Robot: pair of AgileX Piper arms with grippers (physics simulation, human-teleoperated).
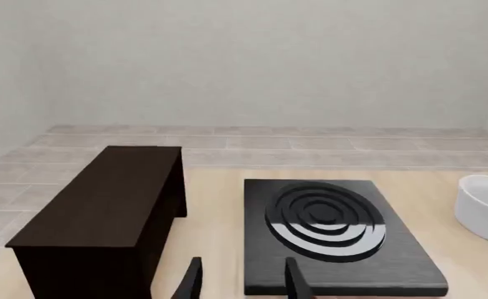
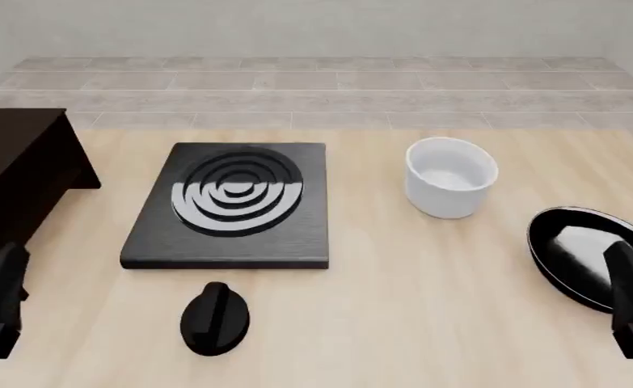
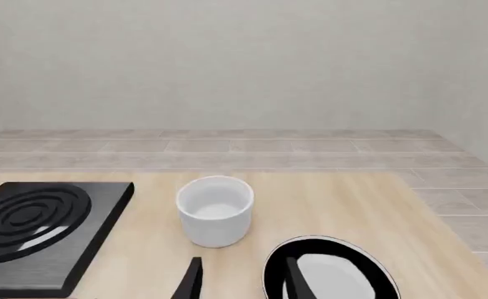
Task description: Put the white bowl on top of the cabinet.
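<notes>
White bowl (image 2: 451, 177) sits upright on the table, at 3 o'clock from the stove plate (image 2: 229, 205); cabinet (image 2: 14, 174) far at 9. Looks rigid, light, glossy, so likely slippery: pinch the rim wall. Right gripper (image 3: 239, 280) and left gripper (image 1: 242, 280) both spread, empty.

A pale wooden table (image 2: 424, 307) carries everything. On it rest the cabinet (image 2: 14, 174), stove plate (image 2: 229, 212), white bowl (image 2: 450, 178), black pan (image 2: 586, 255) and a black knob (image 2: 215, 318).

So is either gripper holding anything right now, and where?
Nothing is held: left gripper and right gripper are both open and empty; the glossy white bowl sits untouched.
</notes>
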